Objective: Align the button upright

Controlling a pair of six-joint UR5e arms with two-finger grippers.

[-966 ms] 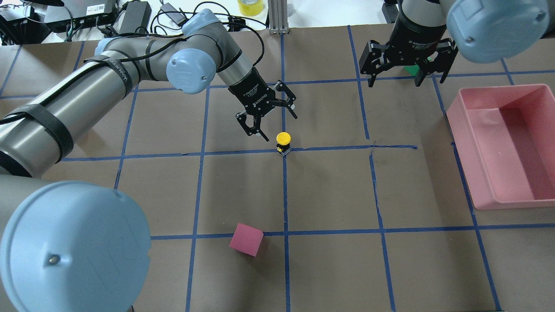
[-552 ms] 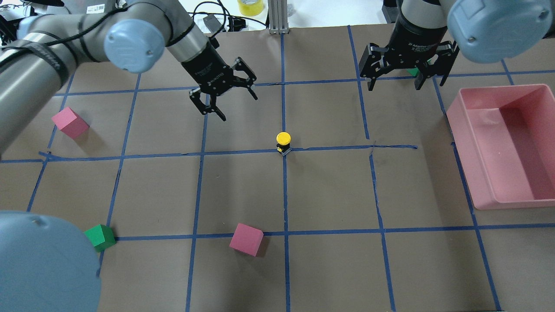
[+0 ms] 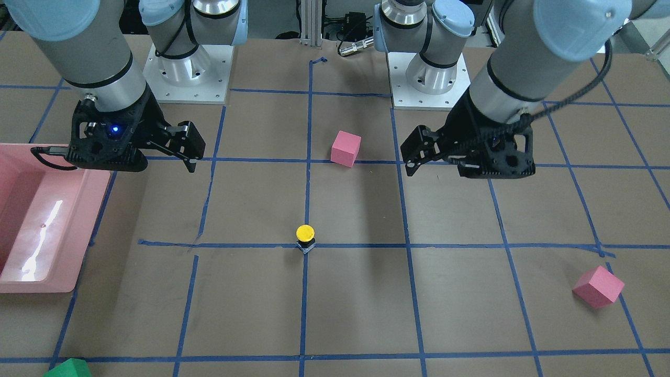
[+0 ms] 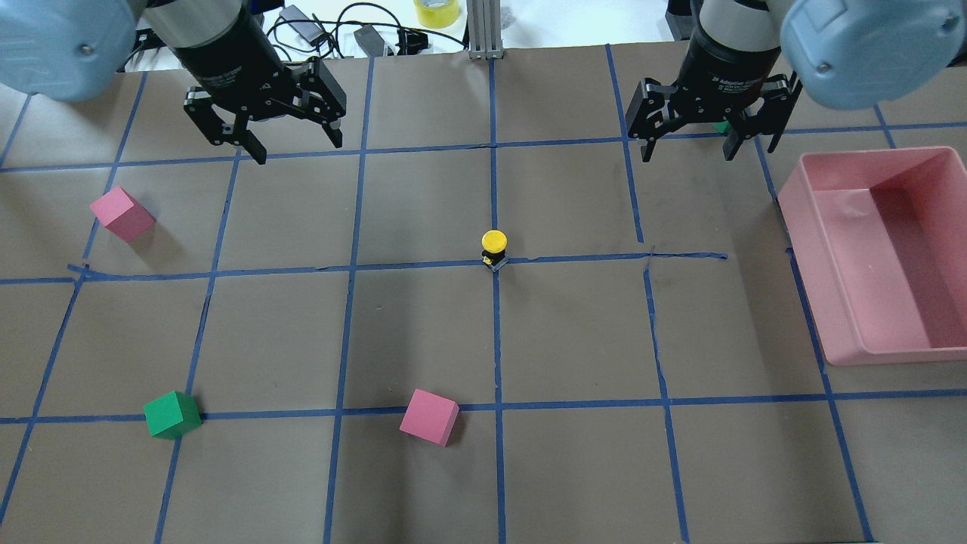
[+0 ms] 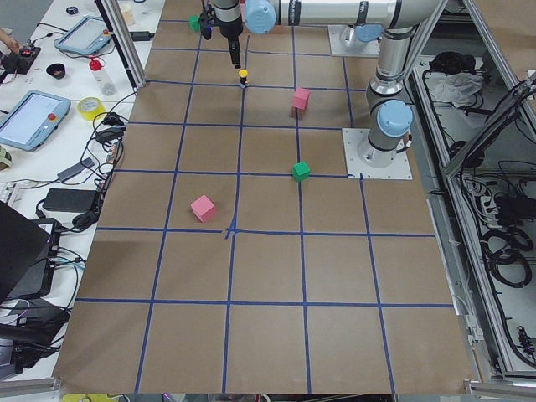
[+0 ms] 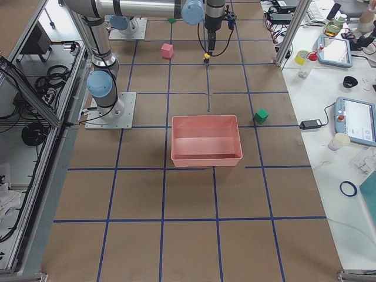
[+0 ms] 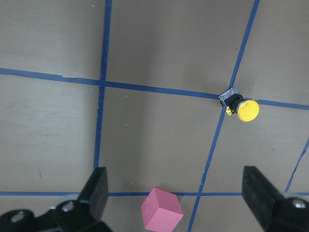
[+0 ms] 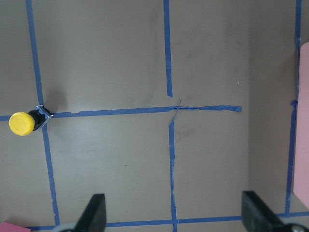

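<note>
The button point(image 4: 494, 248) stands upright on a blue tape crossing at the table's middle, yellow cap up, black and grey body below. It also shows in the front view point(image 3: 305, 236), the left wrist view point(image 7: 241, 107) and the right wrist view point(image 8: 26, 121). My left gripper point(image 4: 298, 145) is open and empty, high at the back left, far from the button. My right gripper point(image 4: 689, 153) is open and empty at the back right, also apart from it. Nothing touches the button.
Two pink cubes point(image 4: 121, 214) point(image 4: 429, 416) and a green cube point(image 4: 172, 414) lie on the left and front. Another green cube point(image 4: 723, 125) peeks out behind my right gripper. A pink bin point(image 4: 891, 355) stands at the right edge.
My left gripper has drawn back from right beside the button to the far back left, still open. The button stays upright in place. The right gripper has hardly moved.
</note>
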